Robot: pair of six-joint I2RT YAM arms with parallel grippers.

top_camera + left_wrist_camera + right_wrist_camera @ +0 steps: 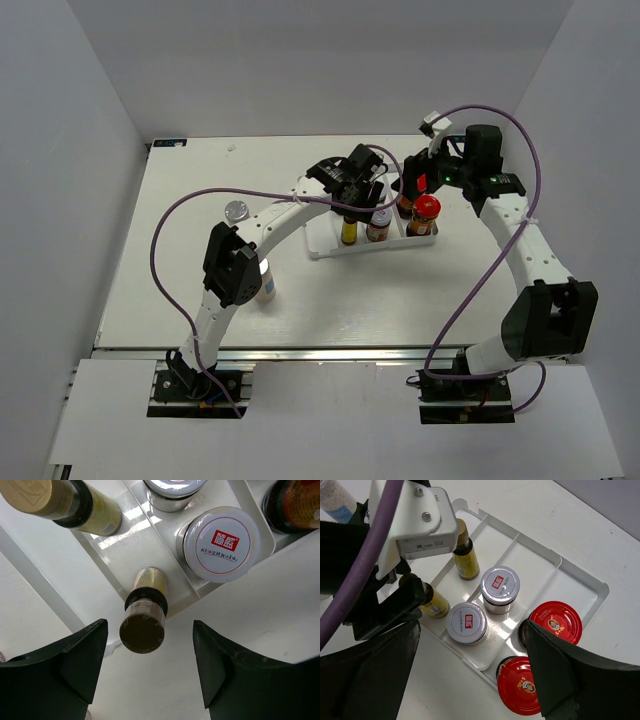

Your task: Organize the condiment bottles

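Amber bottle (145, 612), slim, cylindrical, glossy white tray (135, 545)

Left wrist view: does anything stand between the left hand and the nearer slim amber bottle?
Nothing visible does. The left hand is open, and the slim amber bottle shows uncovered between its fingers. The short jar stands off to one side, beyond a rib of the tray.

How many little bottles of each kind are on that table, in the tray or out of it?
Red-capped dark-sauce bottles: 2
Slim amber bottles: 2
Short white-topped jars: 2
White bottles with silver caps: 2
Total: 8
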